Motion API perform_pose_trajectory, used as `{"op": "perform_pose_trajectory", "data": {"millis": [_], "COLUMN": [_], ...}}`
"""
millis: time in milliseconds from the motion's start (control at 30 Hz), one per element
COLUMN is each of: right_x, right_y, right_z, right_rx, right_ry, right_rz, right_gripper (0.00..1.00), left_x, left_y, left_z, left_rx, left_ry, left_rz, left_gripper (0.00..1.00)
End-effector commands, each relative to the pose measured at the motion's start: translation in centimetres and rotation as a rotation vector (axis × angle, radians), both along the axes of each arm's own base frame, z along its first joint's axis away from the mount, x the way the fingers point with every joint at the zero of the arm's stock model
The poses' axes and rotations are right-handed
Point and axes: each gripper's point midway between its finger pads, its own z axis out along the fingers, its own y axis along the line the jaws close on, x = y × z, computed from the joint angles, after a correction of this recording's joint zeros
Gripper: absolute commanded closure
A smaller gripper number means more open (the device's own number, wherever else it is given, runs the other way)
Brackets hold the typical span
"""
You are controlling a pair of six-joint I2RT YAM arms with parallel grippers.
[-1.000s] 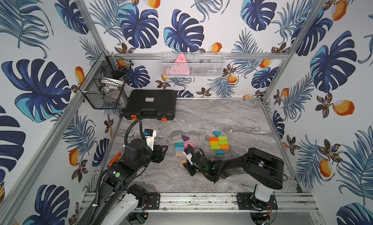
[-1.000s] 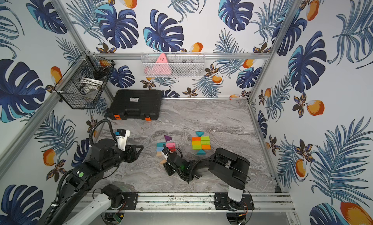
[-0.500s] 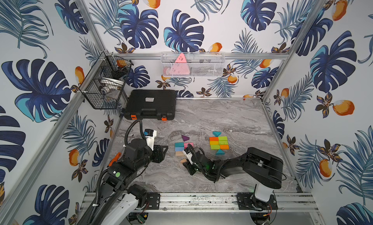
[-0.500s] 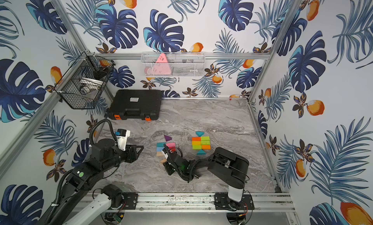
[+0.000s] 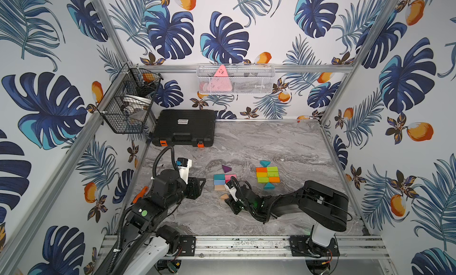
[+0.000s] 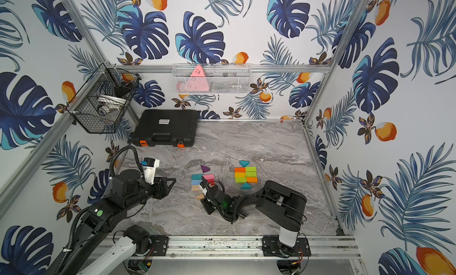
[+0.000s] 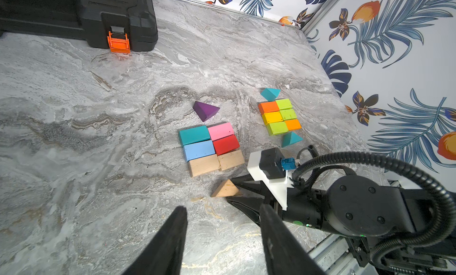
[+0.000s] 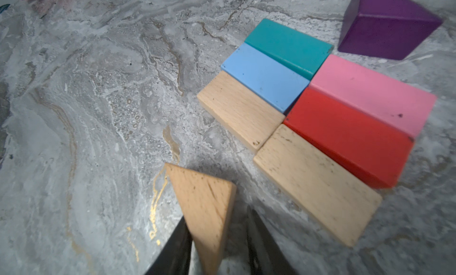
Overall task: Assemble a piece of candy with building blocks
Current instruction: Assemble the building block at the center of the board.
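Grey marble tabletop (image 5: 271, 143), leaf-print walls (image 5: 407, 93). Right gripper (image 8: 216, 214) sits low, jaws slightly apart around the plain wood triangle (image 8: 202, 202) on the table: one finger touches it, a gap shows at the other; the six-rectangle group (image 8: 320, 108) lies just beside, purple triangle (image 8: 385, 31) beyond. Left gripper (image 7: 223, 208) hovers nearby, jaws apart, empty; the green-orange-yellow group (image 5: 267, 174) lies well apart.

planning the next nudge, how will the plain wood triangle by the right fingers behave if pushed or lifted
Likely stiff and light: the plain wood triangle looks like a small solid block. Lying flat on the tabletop, it should slide, not roll or tip. Its slanted sides could let it twist or slip between the right fingers.
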Motion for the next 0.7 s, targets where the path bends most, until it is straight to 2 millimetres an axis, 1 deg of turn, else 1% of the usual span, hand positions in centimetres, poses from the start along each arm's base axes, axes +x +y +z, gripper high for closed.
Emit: {"op": "perform_pose_trajectory", "data": {"millis": [0, 233, 467, 667], "right_x": [-1.65, -1.39, -1.13, -1.37], "right_y": [-2.97, -2.97, -2.75, -2.59], "right_z": [-3.33, -3.56, -3.23, -3.12], "right_rx": [-0.16, -0.164, -0.158, -0.152], "right_ry": [0.089, 0.094, 0.093, 0.099], "right_rz": [0.009, 0.008, 0.01, 0.026], "right_gripper": [0.62, 0.62, 0.62, 0.61], "left_x": [0.4, 0.43, 0.41, 0.38], "left_y": [-0.26, -0.27, -0.25, -0.24], "left_z": [0.77, 0.72, 0.77, 0.76], "left_rx": [-0.006, -0.004, -0.006, -0.007], "left_ry": [-0.039, -0.038, -0.039, -0.038], "left_rz": [-0.013, -0.013, -0.011, -0.011], "left_gripper": [0.47, 0.47, 0.47, 0.47]}}
